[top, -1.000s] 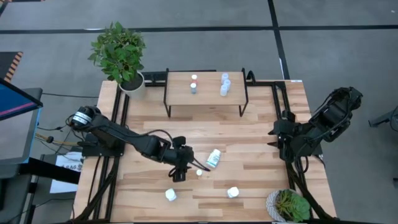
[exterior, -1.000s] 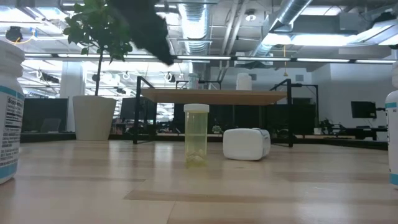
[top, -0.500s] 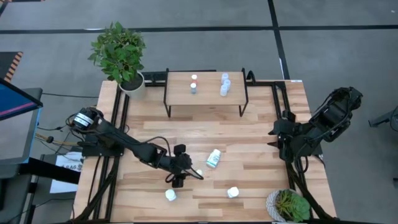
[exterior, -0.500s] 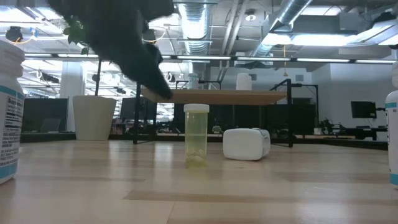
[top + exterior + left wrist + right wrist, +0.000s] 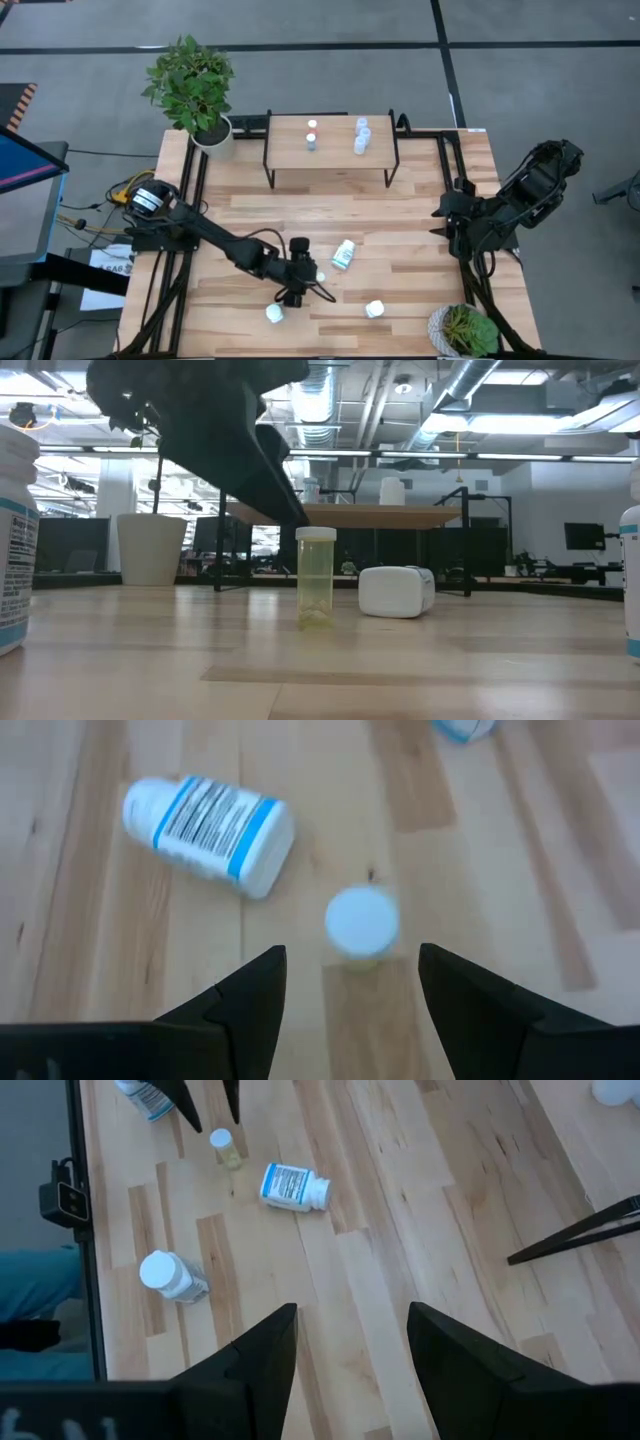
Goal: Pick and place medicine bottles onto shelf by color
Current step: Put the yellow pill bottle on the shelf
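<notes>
Two fingers of the left gripper (image 5: 350, 982) are spread wide, holding nothing, just beside a small yellowish bottle (image 5: 361, 924) standing on the table (image 5: 410, 215). At the table's right edge, the right gripper (image 5: 350, 1342) is spread too, empty.

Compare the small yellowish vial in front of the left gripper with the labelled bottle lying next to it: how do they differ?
The yellowish vial stands upright; the labelled bottle lies on its side. The vial is slim with see-through yellowish walls and no visible label; the bottle is wider, opaque white, with a blue-banded printed label. Both rest on the wooden table, apart from each other, not yet on the shelf. The open left gripper faces the vial.
</notes>
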`<state>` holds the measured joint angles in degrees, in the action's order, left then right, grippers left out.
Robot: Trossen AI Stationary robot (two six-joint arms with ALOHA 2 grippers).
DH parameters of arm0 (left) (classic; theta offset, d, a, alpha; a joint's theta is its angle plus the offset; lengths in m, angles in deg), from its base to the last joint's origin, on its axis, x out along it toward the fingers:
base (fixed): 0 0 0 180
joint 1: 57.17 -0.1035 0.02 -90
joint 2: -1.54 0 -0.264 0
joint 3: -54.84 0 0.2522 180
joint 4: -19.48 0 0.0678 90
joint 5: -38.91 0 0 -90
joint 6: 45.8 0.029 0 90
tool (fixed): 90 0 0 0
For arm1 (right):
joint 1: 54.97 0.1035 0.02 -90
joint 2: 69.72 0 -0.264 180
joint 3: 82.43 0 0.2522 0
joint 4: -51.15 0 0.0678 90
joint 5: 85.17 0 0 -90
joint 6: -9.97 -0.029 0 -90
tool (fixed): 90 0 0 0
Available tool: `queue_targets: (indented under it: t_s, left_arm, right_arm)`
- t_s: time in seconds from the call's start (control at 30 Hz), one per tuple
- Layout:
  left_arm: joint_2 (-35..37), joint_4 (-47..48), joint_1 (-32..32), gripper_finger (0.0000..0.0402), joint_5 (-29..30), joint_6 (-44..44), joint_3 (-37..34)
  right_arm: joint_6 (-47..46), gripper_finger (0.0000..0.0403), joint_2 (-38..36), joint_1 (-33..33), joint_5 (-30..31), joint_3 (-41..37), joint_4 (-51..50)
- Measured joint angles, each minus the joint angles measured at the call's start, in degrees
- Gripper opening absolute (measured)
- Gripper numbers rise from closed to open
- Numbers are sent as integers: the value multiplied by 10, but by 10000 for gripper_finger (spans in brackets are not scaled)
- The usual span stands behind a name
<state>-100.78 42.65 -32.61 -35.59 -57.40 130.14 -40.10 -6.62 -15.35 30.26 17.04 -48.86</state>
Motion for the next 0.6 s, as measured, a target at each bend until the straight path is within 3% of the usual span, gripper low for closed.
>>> queue_targets:
  t_s: [0.6]
  left_arm:
    - [0, -16, 1, 215, 13, -1, 1]
  right_arm:
    - [0, 214, 0, 0, 0, 0, 0]
